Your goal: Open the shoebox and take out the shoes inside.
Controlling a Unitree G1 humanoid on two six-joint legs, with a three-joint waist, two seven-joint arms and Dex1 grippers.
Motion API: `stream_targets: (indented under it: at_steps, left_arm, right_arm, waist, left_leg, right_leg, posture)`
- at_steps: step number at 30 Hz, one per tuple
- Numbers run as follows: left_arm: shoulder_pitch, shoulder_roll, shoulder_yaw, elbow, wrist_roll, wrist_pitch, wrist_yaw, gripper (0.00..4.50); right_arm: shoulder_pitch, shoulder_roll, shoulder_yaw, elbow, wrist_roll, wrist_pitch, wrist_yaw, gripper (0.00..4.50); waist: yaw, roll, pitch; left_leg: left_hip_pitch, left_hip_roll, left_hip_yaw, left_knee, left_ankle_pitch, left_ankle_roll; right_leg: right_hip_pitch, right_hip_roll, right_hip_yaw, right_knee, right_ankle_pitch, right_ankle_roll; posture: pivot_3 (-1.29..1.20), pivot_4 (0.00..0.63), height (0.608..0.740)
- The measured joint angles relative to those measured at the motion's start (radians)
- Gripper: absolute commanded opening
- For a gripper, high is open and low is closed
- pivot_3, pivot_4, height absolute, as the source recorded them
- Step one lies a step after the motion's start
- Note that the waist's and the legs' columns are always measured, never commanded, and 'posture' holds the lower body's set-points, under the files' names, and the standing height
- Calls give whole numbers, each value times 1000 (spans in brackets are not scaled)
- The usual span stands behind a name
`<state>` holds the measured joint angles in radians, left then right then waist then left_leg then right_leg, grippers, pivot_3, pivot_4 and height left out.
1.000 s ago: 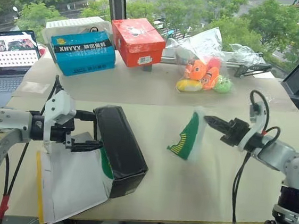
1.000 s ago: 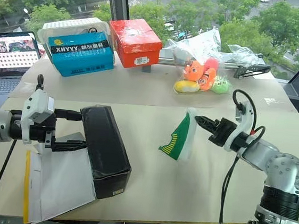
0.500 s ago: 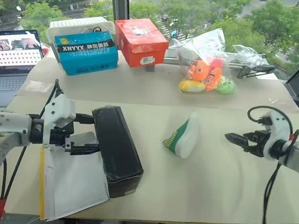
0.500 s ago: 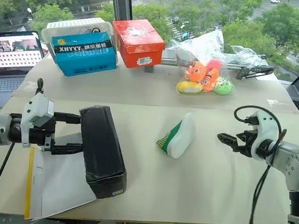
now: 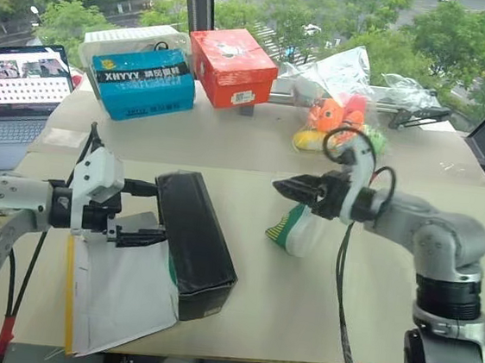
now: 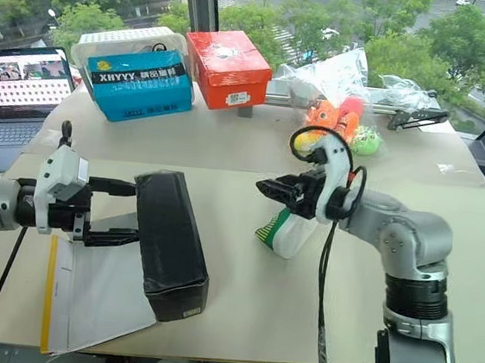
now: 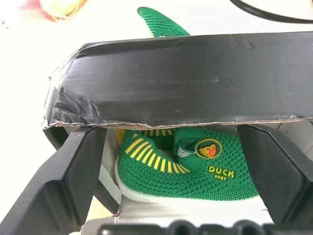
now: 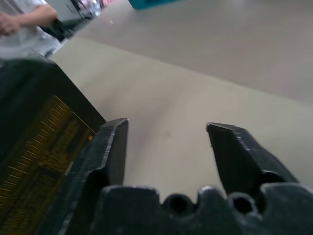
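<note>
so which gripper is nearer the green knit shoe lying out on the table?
Right. The right gripper hangs open just above the green knit shoe; the left gripper is across the table, at the black cardboard shoebox.

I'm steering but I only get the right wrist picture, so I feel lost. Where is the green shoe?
Observer: One green shoe lies on its side on the table, just beneath your right arm. The right claw is open and has reached past it toward the shoebox.
Operator: Is there another shoe?
Observer: Yes. The second shoe sits inside the shoebox, which is tipped on its side.
Operator: What's the other claw doing?
Observer: The left claw is at the box's open side with its fingers spread wide. I can't tell whether it grips anything.
</note>
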<state>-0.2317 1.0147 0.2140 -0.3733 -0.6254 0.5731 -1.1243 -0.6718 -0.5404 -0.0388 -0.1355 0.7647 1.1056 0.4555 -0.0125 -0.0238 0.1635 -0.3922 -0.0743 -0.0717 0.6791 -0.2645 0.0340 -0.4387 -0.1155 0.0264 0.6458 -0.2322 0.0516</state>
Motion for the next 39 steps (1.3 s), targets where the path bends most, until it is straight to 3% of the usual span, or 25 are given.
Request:
stream_targets:
  at_steps: [5,10,19,27,33,37,39]
  left_arm:
    - [-6,0,-2,0,1,0,-2,4500]
    - [-16,0,-11,2,1,0,-8,4500]
    - [-51,0,-40,22,1,0,-24,4500]
    - [-91,0,-57,43,9,-1,-39,4500]
    - [-115,11,-62,63,19,-1,-63,4500]
    - [-150,12,-80,80,34,-1,-78,4500]
    - [-170,12,-93,87,38,-2,-85,4500]
  right_arm:
    - [44,2,23,136,-86,-65,31,20]
    - [101,-93,27,124,-125,-128,105,20]
    - [338,-348,-60,1,-189,-105,131,20]
    - [391,-388,-46,10,-270,-134,159,20]
    - [254,-335,-92,-150,-107,-98,254,20]
    - [-28,-221,-186,-270,182,-36,249,20]
    - [-101,-162,-179,-325,293,-16,226,20]
  waist:
    - [-2,0,0]
    - [7,0,0]
    - [19,-1,-1]
    - [-5,0,0]
    - [-15,1,0]
    - [-9,2,1]
    - [-5,1,1]
  left_leg:
    - [1,0,0,0,0,0]
    - [3,0,0,1,-1,2]
    - [13,2,0,2,-2,4]
    - [10,3,1,1,-2,4]
    - [8,4,1,1,-2,4]
    - [8,4,1,0,-2,4]
    - [8,5,0,0,-2,4]
  right_leg:
    - [0,1,0,0,1,-1]
    - [4,1,-1,-2,1,0]
    - [18,3,-2,-14,8,0]
    - [15,4,0,-14,8,0]
    - [12,5,0,-14,8,0]
    - [13,5,0,-15,9,0]
    - [13,5,-2,-16,9,0]
  posture:
    - [0,150,739]
    - [0,150,739]
    - [0,150,739]
    - [0,150,739]
    - [0,150,739]
    - [0,150,739]
    - [0,150,739]
